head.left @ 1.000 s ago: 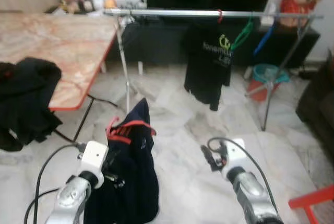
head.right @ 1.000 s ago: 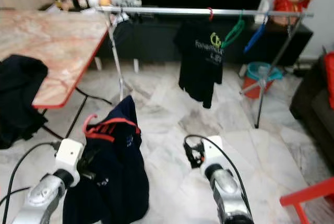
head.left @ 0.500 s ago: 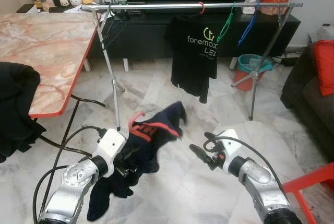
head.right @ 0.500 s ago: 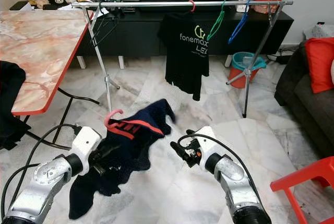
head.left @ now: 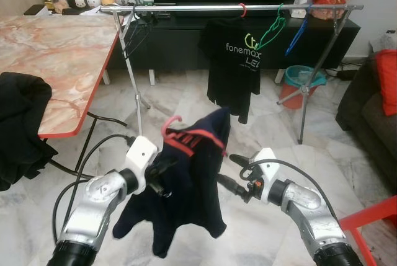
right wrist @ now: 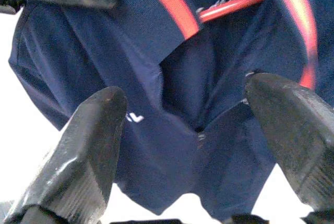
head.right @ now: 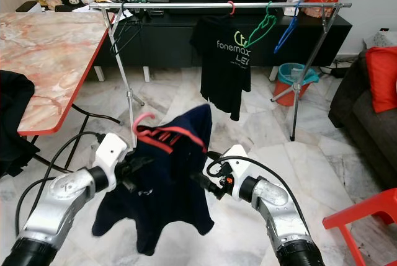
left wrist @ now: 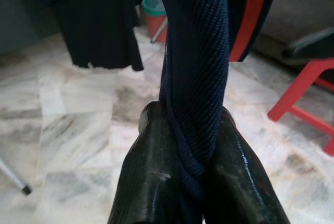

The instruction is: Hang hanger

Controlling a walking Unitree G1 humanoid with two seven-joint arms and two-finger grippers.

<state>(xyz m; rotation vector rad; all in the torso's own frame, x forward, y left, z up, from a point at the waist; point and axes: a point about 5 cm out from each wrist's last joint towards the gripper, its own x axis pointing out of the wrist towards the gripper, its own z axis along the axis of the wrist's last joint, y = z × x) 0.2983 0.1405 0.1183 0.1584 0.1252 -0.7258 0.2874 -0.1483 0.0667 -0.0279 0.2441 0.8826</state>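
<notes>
A navy shirt [head.left: 192,179] with red trim hangs on a pink hanger whose hook [head.left: 170,123] sticks up at its top. My left gripper [head.left: 158,176] is shut on a fold of the shirt [left wrist: 195,51] and holds it up in front of me. Close to the shirt's right side my right gripper [head.left: 231,172] stands open, its fingers [right wrist: 94,140] spread before the cloth without touching it. Further ahead stands a metal clothes rail [head.left: 198,8] carrying a black printed T-shirt [head.left: 239,61], a green hanger [head.left: 273,30] and a blue hanger [head.left: 296,30].
A marble-topped table [head.left: 56,55] with a black garment [head.left: 18,123] on it stands to my left. A red chair [head.left: 372,222] is at the lower right, a dark sofa [head.left: 372,111] beyond it. A teal and red bucket [head.left: 302,83] sits by the rail's right leg.
My left gripper has raised the navy shirt, which now hangs straighter. My right gripper has come in close to the shirt's side. The camera has shifted a little.
</notes>
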